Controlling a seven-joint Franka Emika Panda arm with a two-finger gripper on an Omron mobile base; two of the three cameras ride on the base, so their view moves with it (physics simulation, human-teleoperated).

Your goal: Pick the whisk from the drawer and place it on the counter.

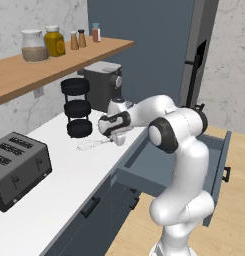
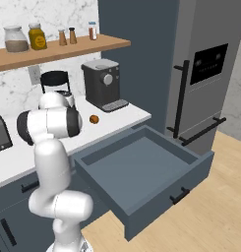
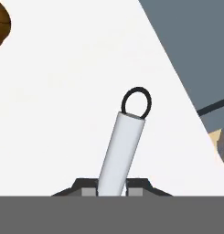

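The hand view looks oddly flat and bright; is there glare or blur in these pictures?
Hand view: the counter is an even white, without shadows or glare; the whisk handle held in the pincer has crisp edges. Left base view: soft, slightly blurry rendering; the whisk's wires are faint against the white. Right base view: even light; the open drawer is shaded plainly.

The left base view looks forward and down from behind the arm, along the tabletop (image 1: pixel 69 185). The right base view faces the same tabletop and open drawer (image 2: pixel 141 172) from the other side. The hand view sits close above the tabletop.
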